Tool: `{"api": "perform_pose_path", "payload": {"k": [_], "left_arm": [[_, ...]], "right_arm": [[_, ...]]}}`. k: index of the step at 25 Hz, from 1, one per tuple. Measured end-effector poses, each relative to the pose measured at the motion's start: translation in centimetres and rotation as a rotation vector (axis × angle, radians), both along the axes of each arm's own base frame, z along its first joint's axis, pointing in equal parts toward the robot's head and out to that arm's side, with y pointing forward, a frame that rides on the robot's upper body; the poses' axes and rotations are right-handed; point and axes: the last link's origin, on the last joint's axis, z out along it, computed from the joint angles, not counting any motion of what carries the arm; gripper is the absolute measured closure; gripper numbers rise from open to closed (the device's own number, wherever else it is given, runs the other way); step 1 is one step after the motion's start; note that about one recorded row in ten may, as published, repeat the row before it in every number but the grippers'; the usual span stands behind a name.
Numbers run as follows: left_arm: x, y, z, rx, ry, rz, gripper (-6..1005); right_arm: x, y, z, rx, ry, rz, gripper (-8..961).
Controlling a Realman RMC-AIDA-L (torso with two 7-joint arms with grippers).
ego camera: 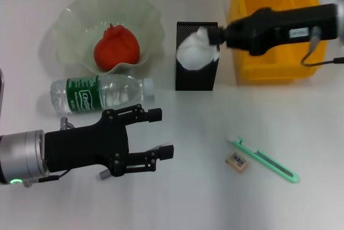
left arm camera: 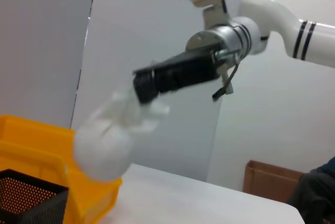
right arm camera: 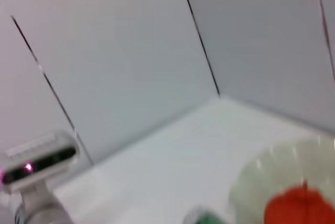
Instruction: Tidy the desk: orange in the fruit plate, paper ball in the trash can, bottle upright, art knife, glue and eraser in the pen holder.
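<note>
My right gripper (ego camera: 210, 41) is clamped on the paper ball (ego camera: 196, 48), over the pen holder (ego camera: 196, 74), left of the trash can (ego camera: 269, 52). My left gripper (ego camera: 161, 133) is spread open, near side of the bottle (ego camera: 102, 93), which lies flat, cap pointing right.

Shows the orange (right arm camera: 296, 209) lying in the pale-green fruit plate (right arm camera: 261, 174). Catches the other arm's wrist camera above the white table (right arm camera: 172, 161).
</note>
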Motion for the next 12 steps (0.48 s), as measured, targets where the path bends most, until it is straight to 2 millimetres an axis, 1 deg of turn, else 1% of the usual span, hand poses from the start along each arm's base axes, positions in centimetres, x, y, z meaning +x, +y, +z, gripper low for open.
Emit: {"api": "perform_pose_path", "payload": {"k": [1,2,4,5,6,9,10,11,12], "left_arm": [[0.0,0.0,0.0,0.000,0.000,0.000,211],[0.0,0.0,0.0,0.000,0.000,0.000,211],[0.0,0.0,0.0,0.002,0.001,-0.002,211],[0.0,0.0,0.0,0.010,0.005,-0.012,211],[0.0,0.0,0.0,0.010,0.005,-0.012,212],[0.0,-0.1,-0.1,0.019,0.009,-0.029,212],[0.0,-0.1,-0.1,0.019,0.009,-0.029,212],[0.0,-0.1,-0.1,0.019,0.009,-0.029,212],[0.0,-0.2,-0.1,0.022,0.010,-0.038,212]], "right_arm": [[0.0,0.0,0.0,0.000,0.000,0.000,950],[0.4,-0.2,0.5,0.028,0.030,0.006,950],[1.2,-0.3,1.8,0.094,0.085,0.002,949],[2.2,-0.3,3.0,0.152,0.126,-0.022,949],[2.2,-0.3,3.0,0.152,0.126,-0.022,948],[3.5,-0.2,4.4,0.223,0.149,-0.050,947],[4.4,-0.1,5.4,0.275,0.156,-0.076,947],[4.4,-0.1,5.4,0.275,0.156,-0.076,946],[4.8,-0.1,5.8,0.297,0.158,-0.091,946]]}}
